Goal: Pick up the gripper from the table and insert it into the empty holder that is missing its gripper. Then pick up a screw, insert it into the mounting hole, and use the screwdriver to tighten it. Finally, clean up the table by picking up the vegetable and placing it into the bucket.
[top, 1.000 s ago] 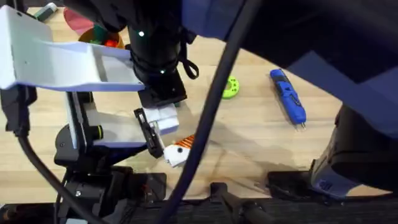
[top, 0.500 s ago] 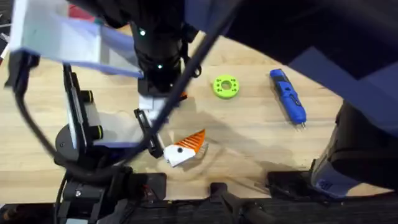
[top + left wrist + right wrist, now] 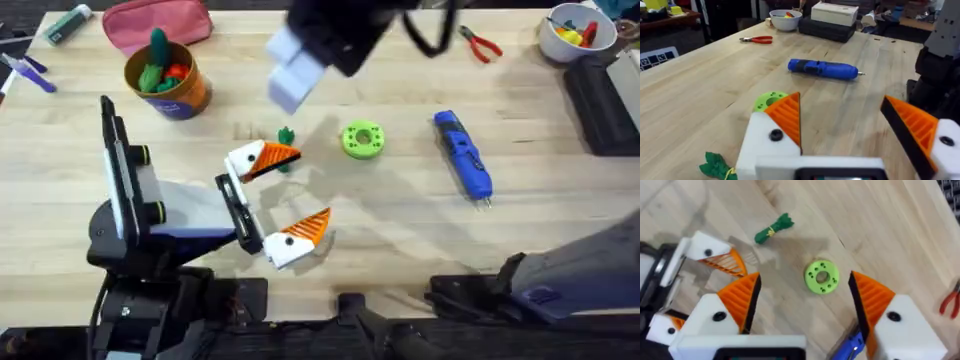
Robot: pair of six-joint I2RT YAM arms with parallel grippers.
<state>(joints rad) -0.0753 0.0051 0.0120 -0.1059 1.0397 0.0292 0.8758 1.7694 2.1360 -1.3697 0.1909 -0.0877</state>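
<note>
Orange-padded left gripper [image 3: 305,187]: is lying low over the table, its two fingers spread wide and gripping nothing.
Right gripper [image 3: 805,285]: is hanging high above the table, fingers likewise parted and empty.
Vegetable [image 3: 286,135]: is lying on the wood just beside the left gripper's far finger, well apart from the bucket [image 3: 167,80].
Collision risk: with the bundle sitting so near that white finger, a descending gripper is probably risking a bump against it.
Mix-up risk: the lime-green disc [image 3: 362,139] is lying near and could be getting grabbed instead.
Drop risk: toys are already crowding the bucket, so a release may be bouncing off them.
Counts: two grippers, four orange pads; one vegetable, one bucket, one disc, one screwdriver [image 3: 463,155].
</note>
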